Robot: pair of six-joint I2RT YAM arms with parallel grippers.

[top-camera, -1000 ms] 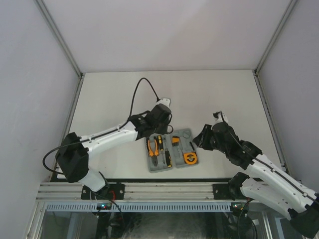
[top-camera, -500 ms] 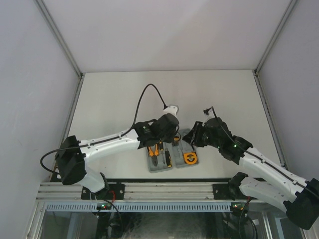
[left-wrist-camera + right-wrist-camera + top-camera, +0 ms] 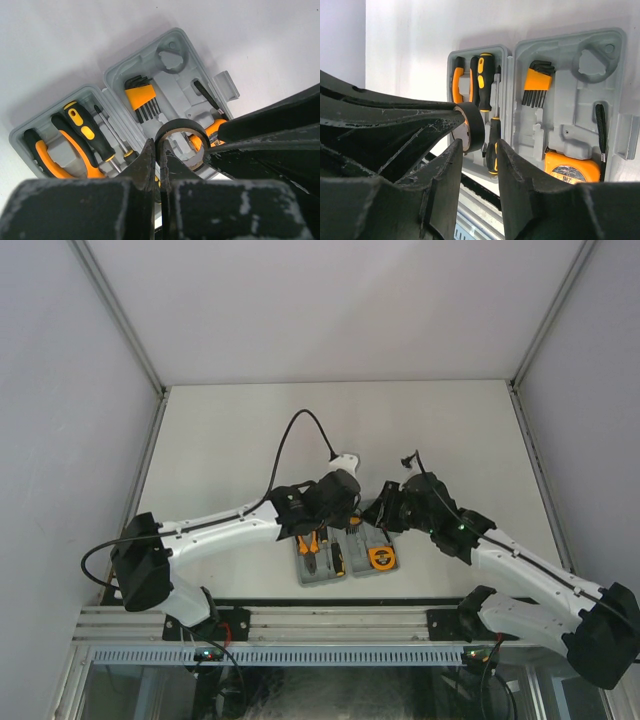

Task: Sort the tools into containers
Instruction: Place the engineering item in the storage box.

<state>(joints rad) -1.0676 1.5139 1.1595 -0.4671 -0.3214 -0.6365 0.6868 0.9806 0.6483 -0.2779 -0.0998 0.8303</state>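
Note:
The grey case [image 3: 318, 578] lies open near the table's front edge. In the left wrist view its left half holds orange-handled pliers [image 3: 55, 155] and a yellow-and-black screwdriver [image 3: 87, 132]. Its right half [image 3: 170, 57] holds the hex-key set [image 3: 141, 96] and the orange tape measure [image 3: 217, 129]. My left gripper [image 3: 159, 145] hangs above the case, shut on the wall of a black tape roll [image 3: 181, 125]. My right gripper [image 3: 480, 142] is open, with the edge of that roll [image 3: 476, 127] between its jaws. A second screwdriver [image 3: 492, 142] lies by the hinge.
Both grippers, left [image 3: 345, 505] and right [image 3: 382, 512], meet over the case's far edge and hide its back part from above. A round recess [image 3: 592, 65] in the right half holds nothing. A black cable [image 3: 290, 435] loops up from the left arm. Walls bound the white table.
My left gripper carried the tape roll rightward over the case, then slowed. My right arm swung left to meet it, and its jaws parted slightly.

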